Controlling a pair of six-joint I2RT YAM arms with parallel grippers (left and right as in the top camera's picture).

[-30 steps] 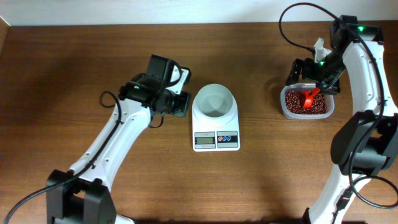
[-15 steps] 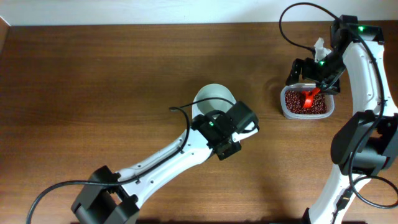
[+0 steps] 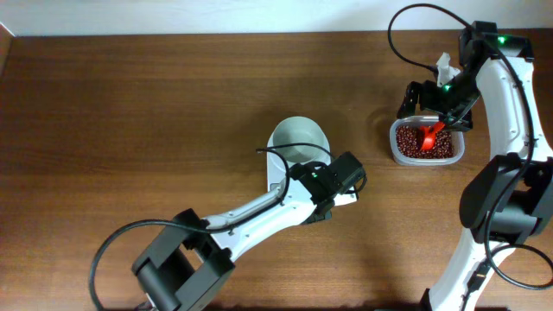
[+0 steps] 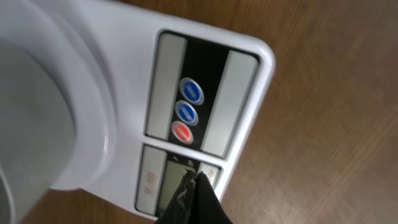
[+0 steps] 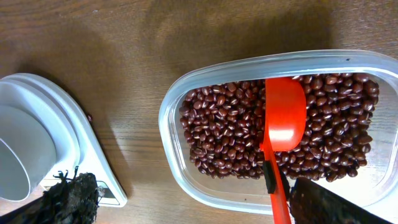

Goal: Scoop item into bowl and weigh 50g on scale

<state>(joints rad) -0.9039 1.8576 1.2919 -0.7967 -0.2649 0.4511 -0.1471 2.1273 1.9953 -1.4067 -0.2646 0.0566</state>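
1. Writing: none can be read. The scale (image 4: 249, 74) has a grey display (image 4: 171, 180) that is blurred, and the marks on its buttons are too small to make out.
2. Item: the beans (image 5: 217, 130) are tiny, oval, glossy and dark reddish-brown. All but one of them lie in the clear tub (image 5: 163, 118), which has rounded corners and stands on the surface (image 3: 130, 104) to the right of the scale, apart from it.
3. Counts:
   - One white bowl (image 3: 300, 138), sitting on the scale, its inside plain.
   - One scale.
   - One tub.
   - One red scoop (image 5: 285, 121), lying on the beans.
   - Three round buttons: two blue (image 4: 191, 90) and one red (image 4: 180, 132).
   - The beans are too many to count.
4. Left gripper (image 4: 196, 180): jaws closed on nothing, with the tips over the edge of the display. Whether they touch it cannot be told.
5. Right gripper (image 5: 193, 190): jaws wide open above the tub. The scoop handle lies between them, ungripped.
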